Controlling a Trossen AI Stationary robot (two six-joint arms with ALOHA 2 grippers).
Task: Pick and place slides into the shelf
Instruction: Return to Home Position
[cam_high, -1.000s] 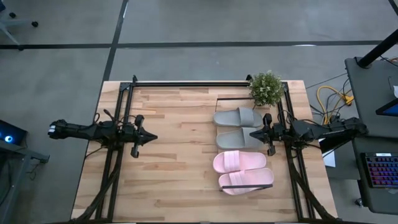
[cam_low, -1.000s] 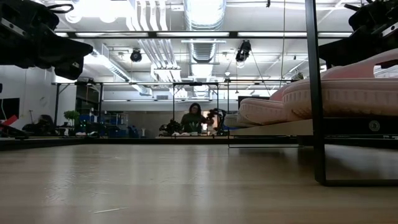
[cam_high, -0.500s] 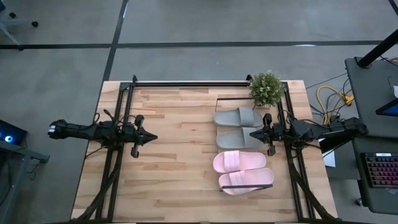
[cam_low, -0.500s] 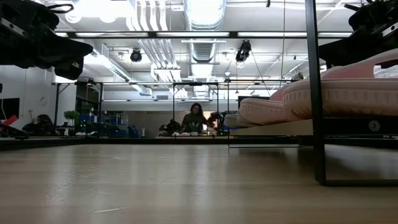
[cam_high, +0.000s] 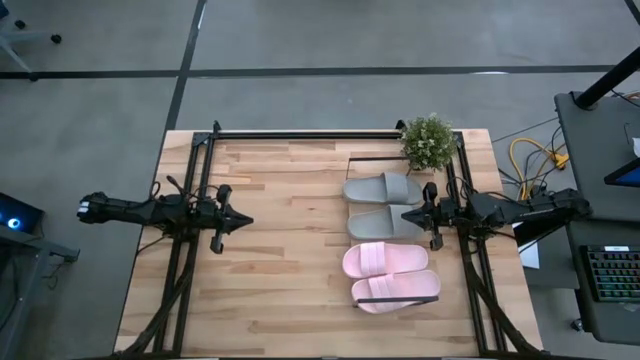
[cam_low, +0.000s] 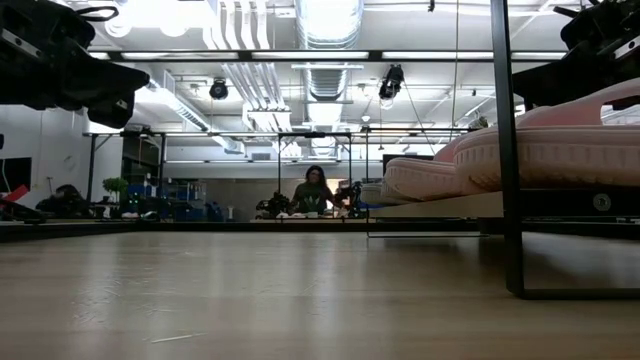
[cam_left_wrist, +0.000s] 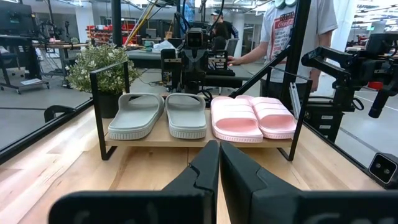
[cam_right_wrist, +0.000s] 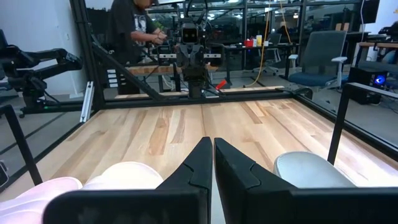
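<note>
Left claw (cam_high: 243, 221), pinched shut, hangs left of centre over the desk (cam_high: 290, 290). Right claw (cam_high: 408, 213), also closed, sits centre-right by 4 slides on the shelf (cam_left_wrist: 149, 140): grey pair (cam_high: 380, 190) above pink pair (cam_high: 388, 262).

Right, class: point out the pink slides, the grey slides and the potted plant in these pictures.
pink slides (cam_left_wrist: 233, 111), left wrist view, on one slide's strap.
grey slides (cam_left_wrist: 185, 107), left wrist view, on one slide's strap.
potted plant (cam_high: 427, 141), high view, on its leaves.
</note>
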